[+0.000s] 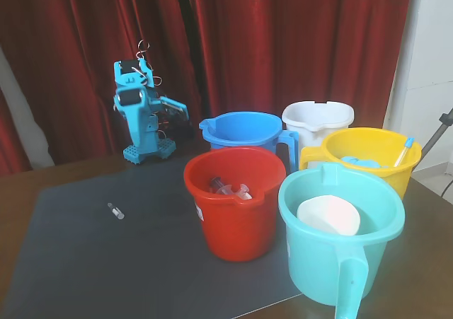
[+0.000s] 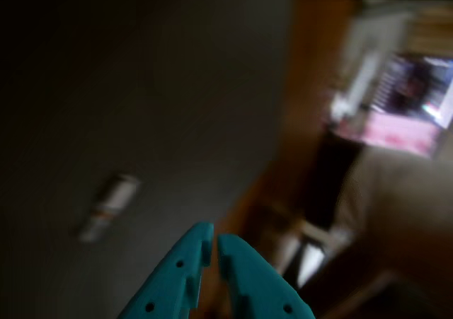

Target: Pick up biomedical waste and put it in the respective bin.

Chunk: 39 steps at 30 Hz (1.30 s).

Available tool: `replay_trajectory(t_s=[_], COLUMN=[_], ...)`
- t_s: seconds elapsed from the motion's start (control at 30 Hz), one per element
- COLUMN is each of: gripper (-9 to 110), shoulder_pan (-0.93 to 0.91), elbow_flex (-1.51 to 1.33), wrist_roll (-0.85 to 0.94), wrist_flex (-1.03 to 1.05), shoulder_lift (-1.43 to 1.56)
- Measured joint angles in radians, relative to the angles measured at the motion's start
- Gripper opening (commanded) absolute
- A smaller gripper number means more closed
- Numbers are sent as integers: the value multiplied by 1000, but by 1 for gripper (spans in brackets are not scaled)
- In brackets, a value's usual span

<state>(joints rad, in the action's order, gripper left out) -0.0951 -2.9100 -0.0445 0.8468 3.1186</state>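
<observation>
Gripper (image 2: 214, 242) nearly closed, empty; blurred vial (image 2: 110, 206) lies apart.

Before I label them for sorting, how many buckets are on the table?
5. Royal-blue bucket at back centre, white bucket behind right, yellow bucket far right, red bucket front centre, turquoise bucket nearest the camera. None seems hidden.

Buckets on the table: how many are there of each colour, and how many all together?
Royal-blue plastic bucket: 1
Red plastic bucket: 1
Turquoise plastic bucket: 1
Yellow plastic bucket: 1
White plastic bucket: 1
Total: 5 buckets
</observation>
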Motion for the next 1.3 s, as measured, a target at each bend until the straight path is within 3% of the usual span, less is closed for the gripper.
replay_trajectory(t_s=[0.23,0.43,0.73,1.0,1.13,1.3], gripper=[0,0,0,0,0,0], shoulder_pan=[-143,-206,-210,-216,-321,-331], elbow_flex=[6,195,647,965,973,974], wrist_roll=[124,212,213,-83,-318,-465], wrist_flex=[-80,141,347,440,440,449], shoulder_lift=[-9,-58,-607,-1235,-1319,-1321])
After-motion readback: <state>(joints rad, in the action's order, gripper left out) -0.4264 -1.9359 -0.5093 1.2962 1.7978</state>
